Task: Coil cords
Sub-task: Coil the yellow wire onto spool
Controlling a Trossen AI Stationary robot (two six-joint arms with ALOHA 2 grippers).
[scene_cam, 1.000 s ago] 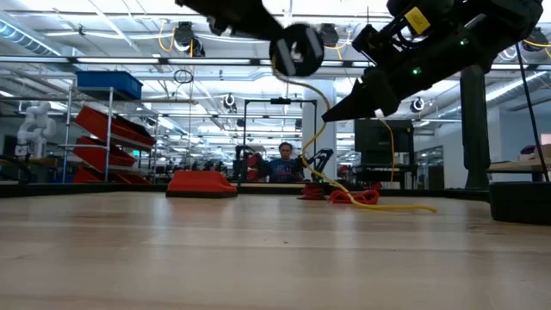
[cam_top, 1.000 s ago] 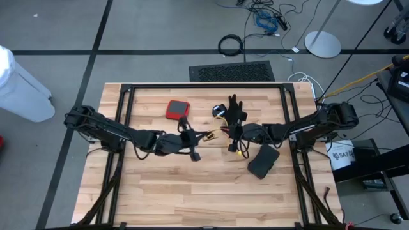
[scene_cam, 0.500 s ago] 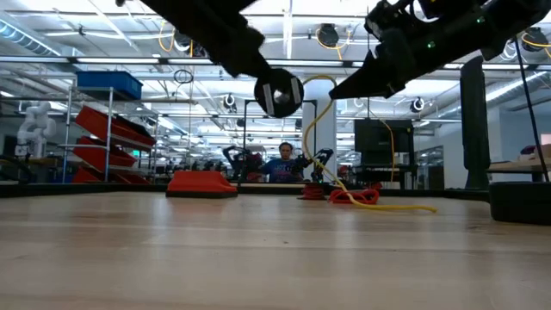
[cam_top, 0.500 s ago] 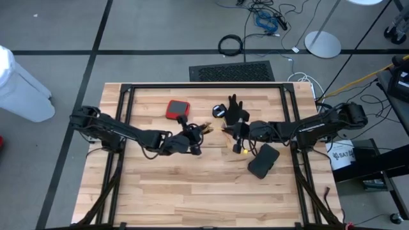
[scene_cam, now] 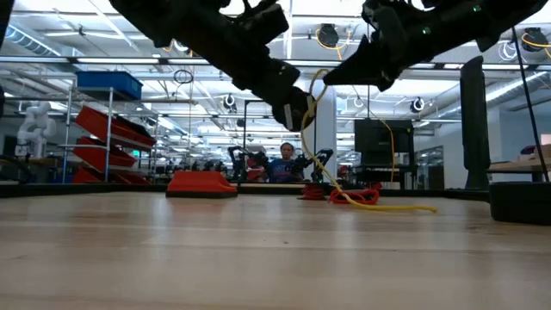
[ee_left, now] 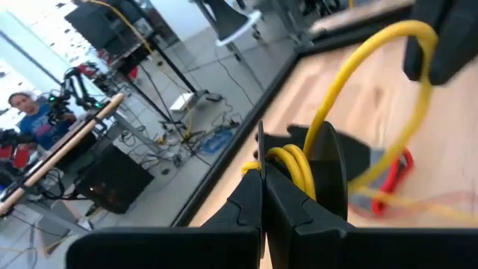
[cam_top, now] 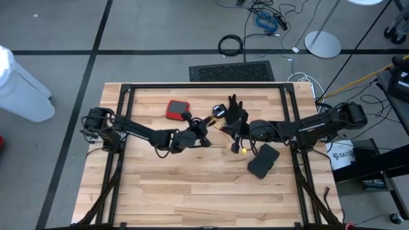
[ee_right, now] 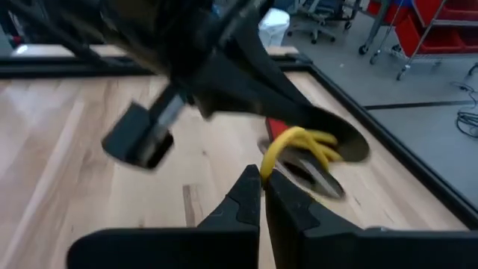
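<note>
Resting surface: pale wood-plank counter (cam_top: 192,191) in a black frame, on grey floor — shelving with red bins behind, low view.
Left gripper (cam_top: 206,125): raised above counter middle, fingers pressed shut on yellow cord (ee_left: 351,82) wound round a small black reel (ee_left: 328,168).
Right gripper (cam_top: 225,126): raised, just beside left one — shut on same yellow cord.
Cords: yellow loop arching between both grippers; red-orange cord (scene_cam: 357,196) bunched on counter beyond, near black glove (cam_top: 235,110).
Nearby: red case (cam_top: 177,109); dark pouch (cam_top: 263,160).

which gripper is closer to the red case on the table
Left. The left gripper hangs just beside the red case, toward the table's middle, holding the yellow cord's reel. The right gripper is farther off, beyond the left one.
</note>
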